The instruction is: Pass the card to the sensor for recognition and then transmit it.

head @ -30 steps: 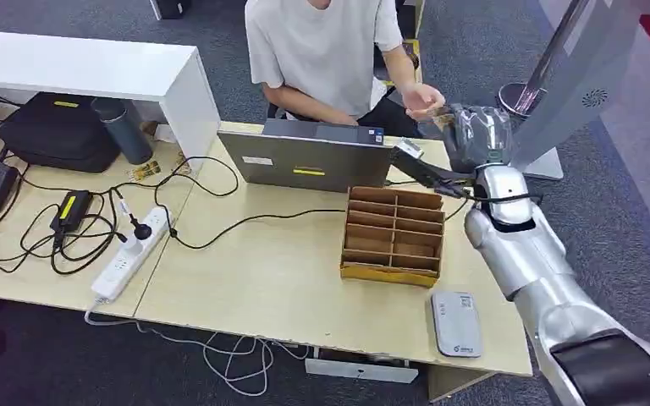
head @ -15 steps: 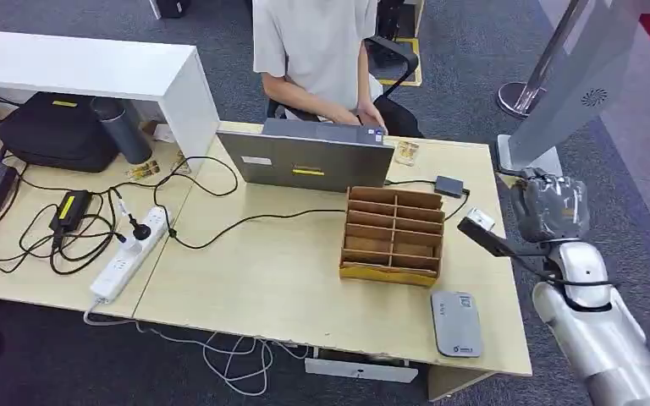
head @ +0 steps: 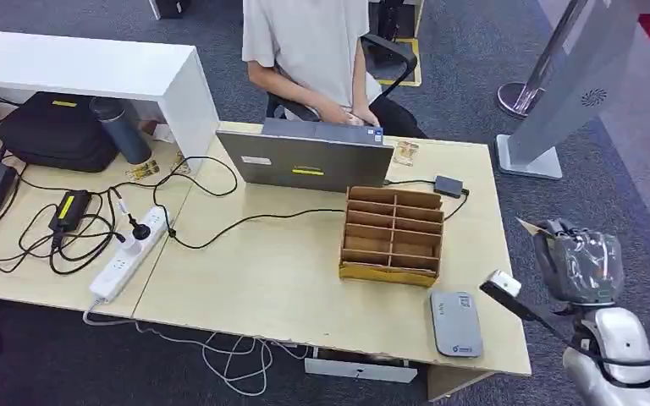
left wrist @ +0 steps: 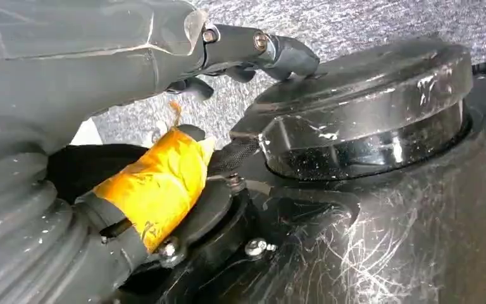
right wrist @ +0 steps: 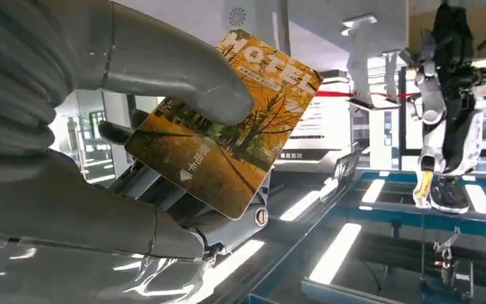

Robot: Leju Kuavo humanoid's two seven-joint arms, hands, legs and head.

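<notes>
An orange hotel card (right wrist: 228,139) sits pinched between the thumb and fingers of my right hand (right wrist: 164,82). In the head view that right hand (head: 582,264) hovers off the table's right edge near its front corner, with a pale corner of the card (head: 526,227) poking out on its left. The grey card sensor (head: 455,323) lies flat on the wooden table (head: 262,271) at the near right corner, just left of and below the hand. My left hand (left wrist: 101,63) hangs by my body, fingers loosely apart and holding nothing.
A cardboard divider box (head: 393,234) stands just behind the sensor. Behind it is a grey laptop (head: 305,161) with a seated person (head: 313,42) resting their hands in their lap. A power strip (head: 131,252) and cables cover the left. A white kiosk stand (head: 559,93) rises at the right.
My right hand has drawn back from near the person's raised hand at the far right to beside the table's near right corner. The person's hand has returned to their lap.
</notes>
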